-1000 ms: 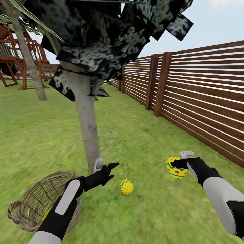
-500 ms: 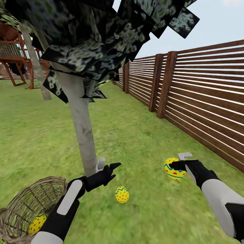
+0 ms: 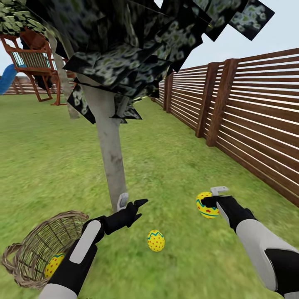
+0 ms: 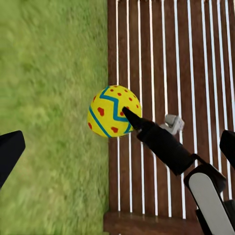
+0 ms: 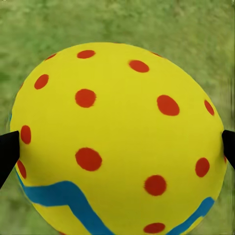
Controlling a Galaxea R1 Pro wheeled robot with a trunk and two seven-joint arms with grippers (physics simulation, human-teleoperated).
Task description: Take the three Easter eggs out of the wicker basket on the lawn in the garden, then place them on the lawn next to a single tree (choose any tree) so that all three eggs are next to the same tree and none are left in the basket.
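Grass around the tree (image 3: 110, 149) already carries one egg on the ground (image 3: 155, 240), lying on the lawn (image 3: 174, 166) a little out from the pale trunk, between the two arms. The right gripper (image 3: 205, 202) has its jaws closed on the held egg (image 3: 206, 204), carried above the grass to the right of the trunk; the right wrist view shows that egg (image 5: 117, 142) pinched at both sides between dark fingertips (image 5: 9, 149), a grip that keeps it from rolling free. The left gripper (image 3: 132, 205) hangs near the trunk's foot with jaws spread and empty. The wicker basket (image 3: 35, 249) lies tilted on the grass by the left forearm, the last egg (image 3: 54, 265) inside. Setting the held one down near the trunk looks the sensible next step.
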